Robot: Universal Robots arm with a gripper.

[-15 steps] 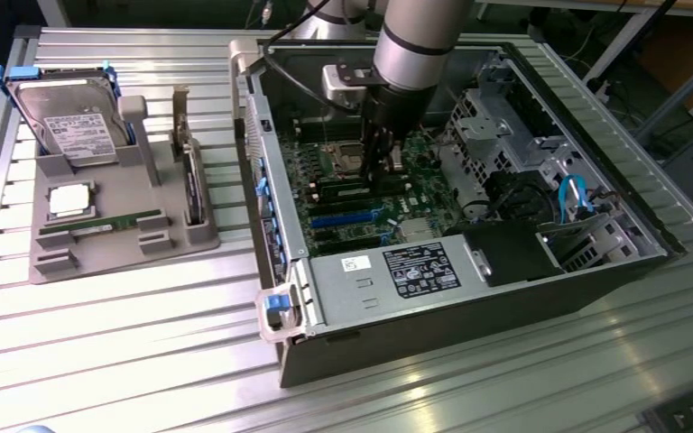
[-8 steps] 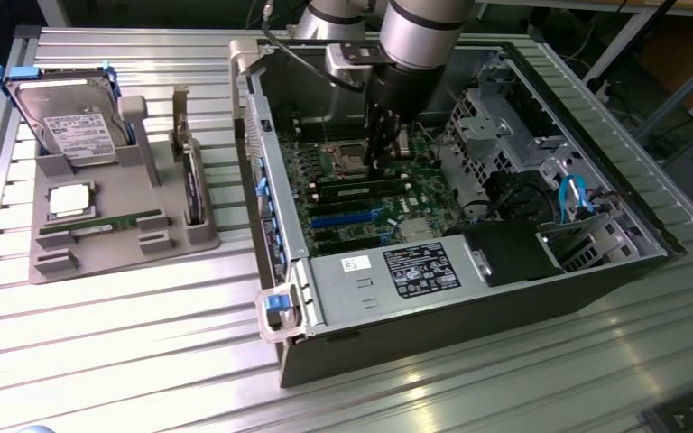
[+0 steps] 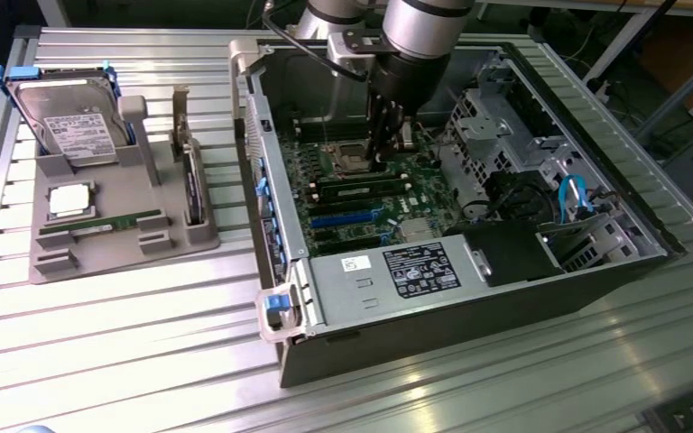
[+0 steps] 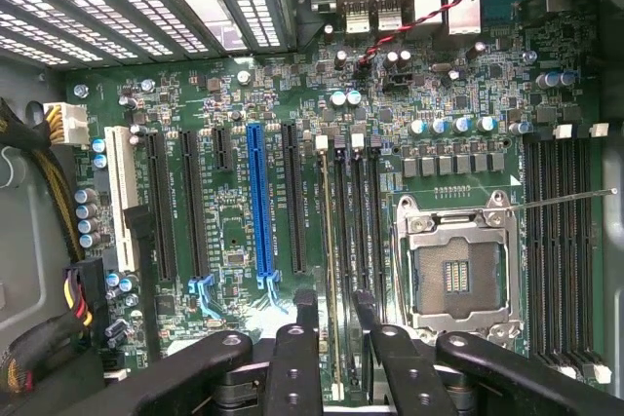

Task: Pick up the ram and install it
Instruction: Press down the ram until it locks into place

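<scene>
A ram stick [image 4: 330, 241], thin and green, stands edge-up in a memory slot of the motherboard [image 4: 234, 241], beside the empty CPU socket [image 4: 453, 275]. My gripper [image 4: 334, 304] hangs low over it, its two black fingers [image 4: 305, 338] apart on either side of the stick, with a gap showing on each side. In the exterior view the gripper [image 3: 383, 161] reaches down into the open computer case [image 3: 587, 271] over that ram [image 3: 359, 189]. A second ram stick [image 3: 100, 224] lies on the grey holder [image 3: 118, 248] at the exterior view's left.
The holder also carries a silver CPU chip [image 3: 69, 200] and a hard drive [image 3: 72, 131]. Inside the case are a silver-grey power supply [image 3: 407, 271], drive cages [image 3: 491, 117] and loose cables [image 3: 569, 194]. Case walls ring the motherboard closely.
</scene>
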